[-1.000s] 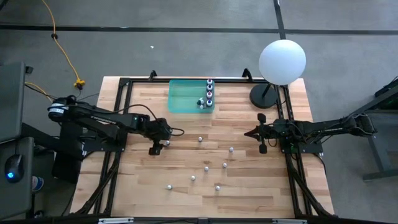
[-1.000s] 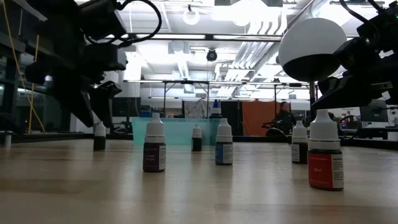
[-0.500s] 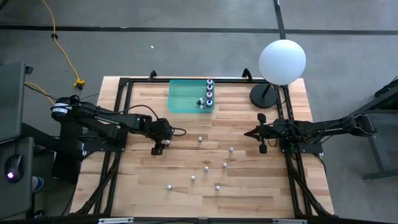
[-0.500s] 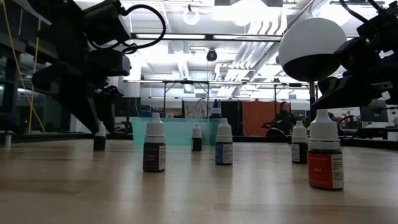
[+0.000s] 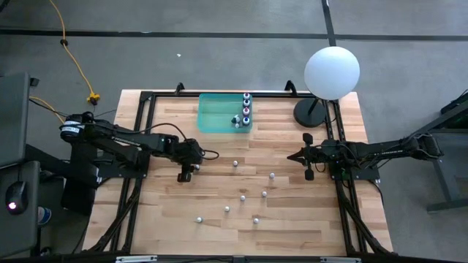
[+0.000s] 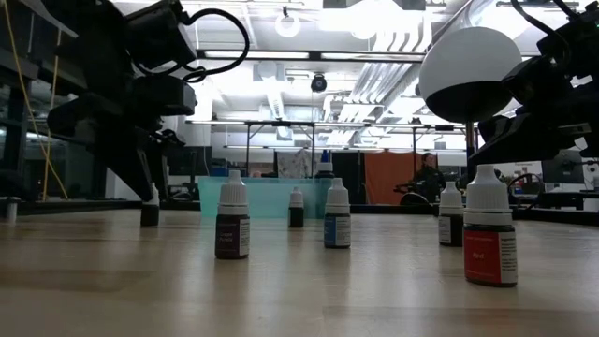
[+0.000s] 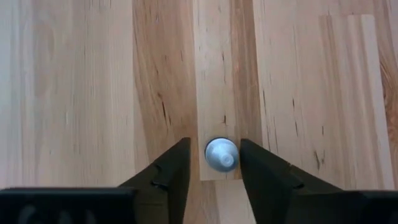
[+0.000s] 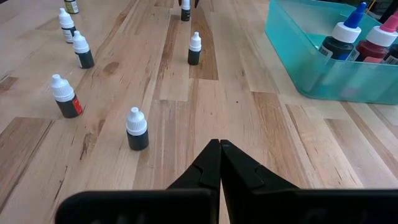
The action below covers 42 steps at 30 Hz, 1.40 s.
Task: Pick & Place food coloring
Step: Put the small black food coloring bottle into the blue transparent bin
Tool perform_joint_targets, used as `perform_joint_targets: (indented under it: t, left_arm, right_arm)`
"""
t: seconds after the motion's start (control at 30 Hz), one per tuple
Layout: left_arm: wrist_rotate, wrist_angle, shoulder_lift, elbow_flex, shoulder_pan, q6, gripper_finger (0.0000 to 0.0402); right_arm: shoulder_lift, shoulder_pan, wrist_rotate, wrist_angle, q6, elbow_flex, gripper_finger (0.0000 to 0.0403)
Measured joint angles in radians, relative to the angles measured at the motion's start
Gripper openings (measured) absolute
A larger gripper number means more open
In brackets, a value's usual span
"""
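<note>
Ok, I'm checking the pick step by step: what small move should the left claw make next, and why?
Probably close. The left claw is open, its fingers straddling a bottle that stands upright on the table, with slim gaps either side. The right claw waits shut.

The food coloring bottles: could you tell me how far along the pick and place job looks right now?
Done: several bottles already stand in the teal bin. In hand: the left gripper straddles one bottle standing on the table, fingers at either side, not yet closed on it. Left: about seven more loose bottles stand scattered across the table. The right gripper waits shut at the right side.
</note>
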Motion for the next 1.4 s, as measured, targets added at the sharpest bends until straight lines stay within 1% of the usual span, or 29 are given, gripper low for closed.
perform_joint_targets:
  t: [0.33, 0.6, 0.8, 1.0, 1.2, 1.33, 1.4]
  left_arm:
    - [0.019, -0.007, 0.0, 0.0, 0.0, -0.003, 0.0087]
    - [0.02, 0.002, -0.001, 0.002, 0.0, -0.025, 0.0029]
    - [0.02, -0.001, -0.002, 0.029, 0.0, -0.029, 0.0034]
    - [0.011, 0.001, -0.041, 0.088, 0.0, -0.029, 0.0035]
    - [-0.067, 0.005, -0.122, 0.14, 0.004, -0.028, 0.0034]
    - [-0.138, 0.015, -0.178, 0.166, 0.048, -0.032, 0.0033]
    - [-0.166, 0.018, -0.196, 0.177, 0.086, -0.053, 0.0033]
  right_arm:
    - [0.0, 0.0, 0.0, 0.0, 0.0, 0.0, 0.0]
    - [0.0, 0.0, 0.0, 0.0, 0.0, 0.0, 0.0]
    - [0.0, 0.0, 0.0, 0.0, 0.0, 0.0, 0.0]
    - [0.0, 0.0, 0.0, 0.0, 0.0, 0.0, 0.0]
    - [0.0, 0.0, 0.0, 0.0, 0.0, 0.0, 0.0]
    - [0.0, 0.0, 0.0, 0.0, 0.0, 0.0, 0.0]
    - [0.0, 0.0, 0.0, 0.0, 0.0, 0.0, 0.0]
